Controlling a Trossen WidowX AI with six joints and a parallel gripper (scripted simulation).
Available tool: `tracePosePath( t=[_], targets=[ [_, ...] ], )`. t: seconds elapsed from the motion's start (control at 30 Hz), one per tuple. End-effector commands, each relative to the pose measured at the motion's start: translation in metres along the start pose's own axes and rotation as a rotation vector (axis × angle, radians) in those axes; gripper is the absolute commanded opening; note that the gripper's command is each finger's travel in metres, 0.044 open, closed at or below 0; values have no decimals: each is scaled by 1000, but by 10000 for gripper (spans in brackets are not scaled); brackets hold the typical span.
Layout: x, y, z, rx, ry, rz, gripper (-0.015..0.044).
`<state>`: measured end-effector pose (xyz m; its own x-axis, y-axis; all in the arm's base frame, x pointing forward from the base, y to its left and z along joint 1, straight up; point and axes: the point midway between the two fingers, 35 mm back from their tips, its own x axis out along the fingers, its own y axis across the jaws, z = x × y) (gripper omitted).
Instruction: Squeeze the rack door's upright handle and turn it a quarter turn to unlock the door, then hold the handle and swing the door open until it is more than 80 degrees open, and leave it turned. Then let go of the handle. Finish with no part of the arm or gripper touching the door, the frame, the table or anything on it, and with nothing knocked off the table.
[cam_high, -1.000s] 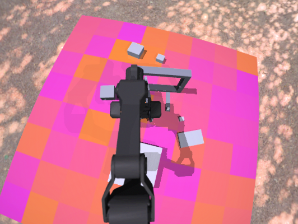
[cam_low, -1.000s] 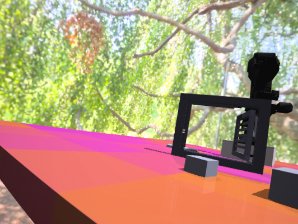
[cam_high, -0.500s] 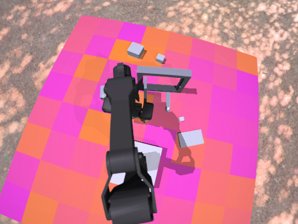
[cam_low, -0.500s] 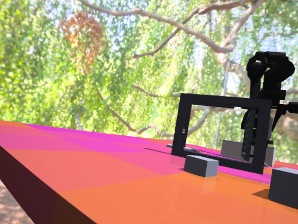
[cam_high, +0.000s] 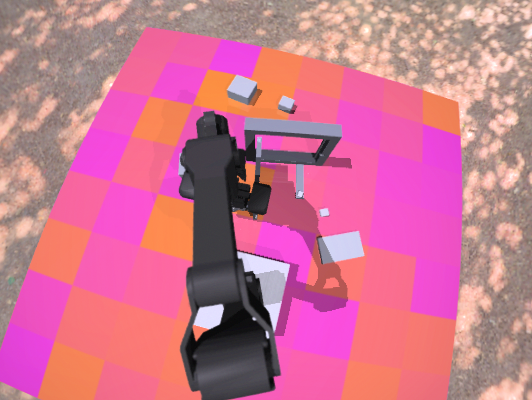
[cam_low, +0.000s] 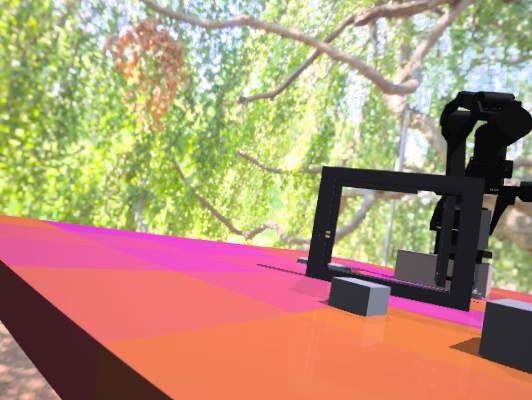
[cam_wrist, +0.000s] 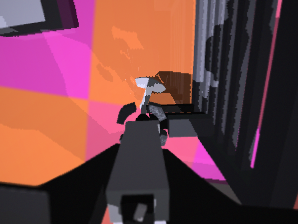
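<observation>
The rack frame (cam_high: 295, 126) (cam_low: 400, 179) stands upright. Its louvred door (cam_high: 258, 156) (cam_low: 445, 242) (cam_wrist: 227, 75) is swung far out, about square to the frame and nearly edge-on in the top and exterior views. In the wrist view the door's slats run down the right side. My gripper (cam_wrist: 141, 152) is shut on the door's handle (cam_wrist: 145, 99), whose pale end shows just beyond the fingertips. The handle's exact turn cannot be told. In the top view the arm and gripper body hide most of the grip.
Two grey blocks (cam_high: 242, 89) (cam_high: 286, 104) stand behind the frame. A thin post (cam_high: 300, 179), a tiny cube (cam_high: 324, 212) and a pale box (cam_high: 344, 246) are on the near side. A white slab (cam_high: 272, 264) lies partly under the arm. Another block (cam_high: 181, 167) is mostly hidden beside the gripper.
</observation>
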<state>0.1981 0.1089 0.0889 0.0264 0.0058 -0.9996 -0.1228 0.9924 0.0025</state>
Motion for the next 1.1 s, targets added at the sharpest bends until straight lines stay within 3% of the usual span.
tracePosePath(
  t=[0.0, 0.3, 1.07],
  targets=[
    [0, 0, 0, 13, 1, 0, 71],
    [0, 0, 0, 13, 1, 0, 290],
    [-29, 1, 2, 13, 0, 0, 290]
  ],
)
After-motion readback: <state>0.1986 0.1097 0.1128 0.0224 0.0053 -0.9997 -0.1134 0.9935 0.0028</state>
